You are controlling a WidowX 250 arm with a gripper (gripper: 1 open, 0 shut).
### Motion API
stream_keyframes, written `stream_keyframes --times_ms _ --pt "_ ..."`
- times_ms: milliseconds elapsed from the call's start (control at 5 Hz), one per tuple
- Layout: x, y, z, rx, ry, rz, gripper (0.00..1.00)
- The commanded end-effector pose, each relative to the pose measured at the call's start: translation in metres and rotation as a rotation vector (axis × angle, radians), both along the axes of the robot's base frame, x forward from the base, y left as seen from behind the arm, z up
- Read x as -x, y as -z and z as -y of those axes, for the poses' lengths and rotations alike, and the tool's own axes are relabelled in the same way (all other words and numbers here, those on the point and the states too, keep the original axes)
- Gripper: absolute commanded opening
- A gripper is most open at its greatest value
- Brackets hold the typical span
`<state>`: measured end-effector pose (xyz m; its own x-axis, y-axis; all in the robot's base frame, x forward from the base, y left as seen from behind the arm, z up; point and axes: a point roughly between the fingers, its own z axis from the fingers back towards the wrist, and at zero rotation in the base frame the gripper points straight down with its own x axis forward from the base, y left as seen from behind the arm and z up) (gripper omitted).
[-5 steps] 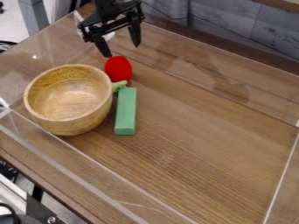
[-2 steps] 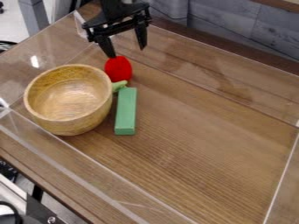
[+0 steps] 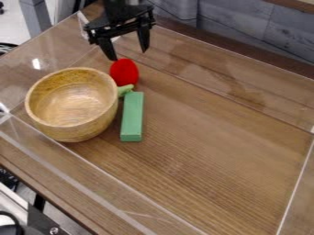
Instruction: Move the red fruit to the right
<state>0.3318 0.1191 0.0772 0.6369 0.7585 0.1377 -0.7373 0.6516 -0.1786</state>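
- A red fruit (image 3: 124,71), the piece to be moved right, sits on the wooden table (image 3: 227,119) at the far rim of a bowl (image 3: 72,105), its pale green cap (image 3: 125,90) turned to the near side, by the far end of a green block (image 3: 132,117).
- The gripper (image 3: 128,50) hangs just beyond the fruit, fingers spread wide, with nothing pinched between them.
- The matte fruit is likely a light, soft felt or plush toy, able to take a firm squeeze and unlikely to bruise.
- Its smooth, rounded skin may prove slippery; fingers closing high on the curve could squirt it out toward the near side.
- The best hold appears to be low across the widest part of the red body, one finger on the left flank and one on the right, clear of the cap.
- The left finger would need care beside the bowl's rim, and a straight lift before heading right should spare the block a knock.
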Motion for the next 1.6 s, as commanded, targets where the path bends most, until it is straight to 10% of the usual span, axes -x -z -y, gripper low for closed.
stream_keyframes --times_ms 0,600,1400 --pt "-0.011 0.000 -0.006 -0.045 -0.035 0.025 1.00" --pt "-0.016 0.039 0.002 -0.069 -0.006 0.001 1.00" --pt "-0.019 0.030 0.000 -0.046 -0.117 -0.043 1.00"
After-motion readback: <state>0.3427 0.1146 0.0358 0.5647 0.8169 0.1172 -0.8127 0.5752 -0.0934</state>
